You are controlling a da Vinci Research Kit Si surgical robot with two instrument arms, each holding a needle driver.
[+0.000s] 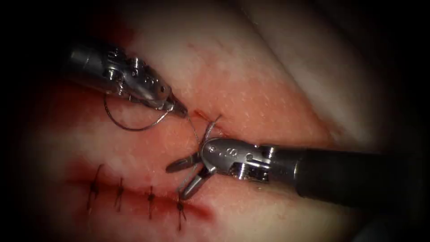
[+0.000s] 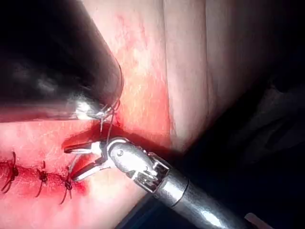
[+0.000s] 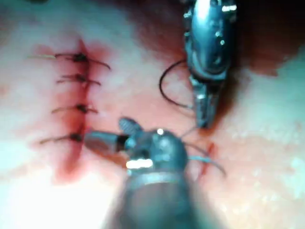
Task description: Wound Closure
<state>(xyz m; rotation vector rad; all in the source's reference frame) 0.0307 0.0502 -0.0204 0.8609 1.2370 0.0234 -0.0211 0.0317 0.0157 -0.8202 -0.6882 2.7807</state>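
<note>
Left tool holds the needle above the stitched cut; right tool stands open over the thread.

The left tool (image 1: 179, 109) has its fingers closed on the curved needle (image 1: 130, 126) near one end, the arc hanging free over the tissue (image 1: 251, 89), not in it. The right tool (image 1: 188, 175) has its fingers spread, gripping nothing, with thread (image 1: 193, 130) running past them. Four stitches (image 1: 134, 197) close the cut (image 1: 197, 209). A loose grip could let the needle swivel or drop; the open fingers may snag the thread.

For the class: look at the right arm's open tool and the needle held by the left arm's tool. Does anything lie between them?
Only thread crosses the gap. The left tool, jaws shut on the needle near its end, sits up-left of the open, empty right tool; bare tissue lies beneath.
</note>
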